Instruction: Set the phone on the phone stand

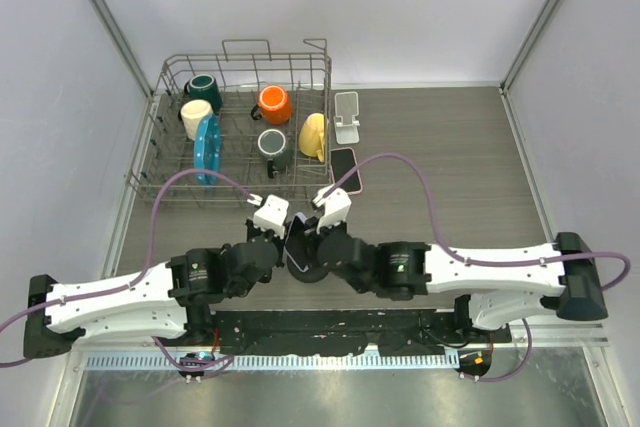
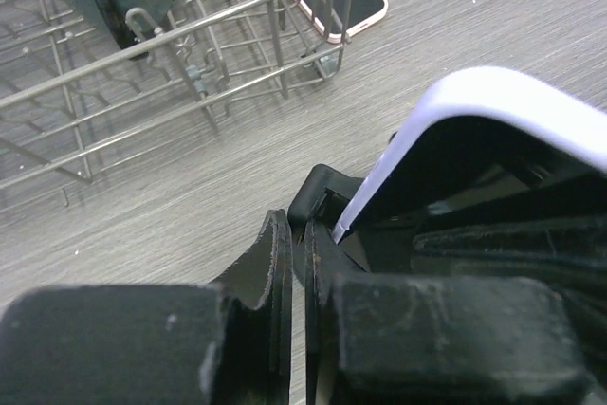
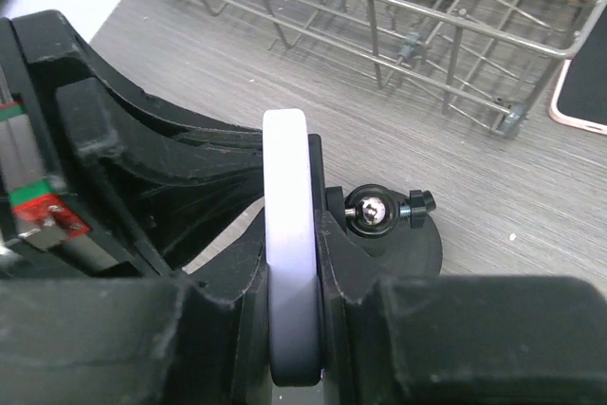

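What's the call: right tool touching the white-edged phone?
Touching. Right wrist view: right tool clamps the phone, both pads flush against its faces, no gap.

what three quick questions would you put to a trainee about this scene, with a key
1. True or false: the right gripper is clamped on the white-edged phone, which stands edge-on between its fingers.
2. Where is the pink-rimmed phone?
A. on the white stand
B. flat on the grey wood-grain table, beside the wire dish rack
C. inside a mug
3. In one word, are the jaws of the left gripper open or shut?

Key: 1 true; 2 B; 3 shut.
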Available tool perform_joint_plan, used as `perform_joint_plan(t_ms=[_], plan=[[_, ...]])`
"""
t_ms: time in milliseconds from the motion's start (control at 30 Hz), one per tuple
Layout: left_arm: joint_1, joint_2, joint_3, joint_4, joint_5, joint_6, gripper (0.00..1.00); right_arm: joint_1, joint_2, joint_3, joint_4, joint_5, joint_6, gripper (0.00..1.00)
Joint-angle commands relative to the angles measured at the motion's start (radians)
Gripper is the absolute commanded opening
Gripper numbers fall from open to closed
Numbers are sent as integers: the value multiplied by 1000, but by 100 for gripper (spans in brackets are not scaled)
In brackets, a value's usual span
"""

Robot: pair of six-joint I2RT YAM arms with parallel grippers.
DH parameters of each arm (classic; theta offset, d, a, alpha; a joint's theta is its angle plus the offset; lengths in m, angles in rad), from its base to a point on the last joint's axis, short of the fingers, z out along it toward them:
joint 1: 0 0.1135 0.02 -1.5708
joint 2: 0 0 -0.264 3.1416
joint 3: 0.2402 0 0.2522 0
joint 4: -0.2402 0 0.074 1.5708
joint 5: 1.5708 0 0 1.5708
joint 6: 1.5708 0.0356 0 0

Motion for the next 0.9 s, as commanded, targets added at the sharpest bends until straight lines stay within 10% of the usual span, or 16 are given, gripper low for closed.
perform_joint_plan(t_ms=[0,500,867], plan=[[21,-67,2,-35,-309,-83,0,57,134,95,-497,640,237,0],[21,-81,170,-300,53,-262,0,54,176,61,-217,404,-143,0],[21,-29,336,-712,34,-544,0,51,185,59,-201,330,-152,0]])
